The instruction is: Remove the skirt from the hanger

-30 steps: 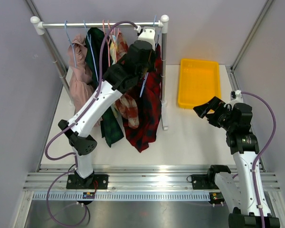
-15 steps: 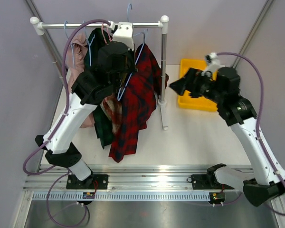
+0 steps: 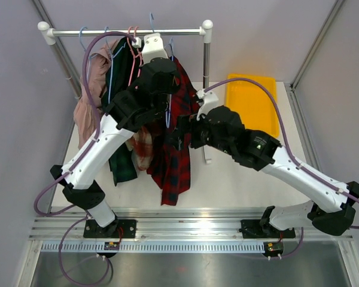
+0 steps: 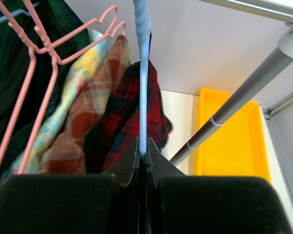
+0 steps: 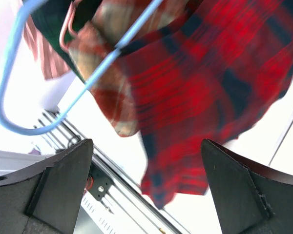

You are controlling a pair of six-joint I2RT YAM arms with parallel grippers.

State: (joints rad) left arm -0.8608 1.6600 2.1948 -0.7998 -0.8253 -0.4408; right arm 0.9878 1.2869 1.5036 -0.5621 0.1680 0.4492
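Left hand (image 4: 142, 146): pressed together, pinching the thin wire of the blue hanger (image 4: 143, 73). It is held up high, close to the rack bar (image 3: 125, 31).
Right hand (image 5: 145, 146): spread wide, with nothing pinched in it. It reaches in from the right and points at the skirt. I cannot tell if it touches the cloth.
Skirt (image 3: 175, 155): red with dark checks. It hangs down from the blue hanger, in front of the rack and above the bench (image 3: 239, 173).
Blue hanger hook: it pokes up near the rack bar. I cannot tell if it sits on the bar.
Other clothes: a green one (image 3: 122, 167) and a pink one (image 3: 87, 107) hang to the left of the skirt.
Pink hangers (image 4: 44, 58): just beside the blue hanger, on its left.
Yellow tray (image 3: 254, 101): on the bench, to the right of the rack.
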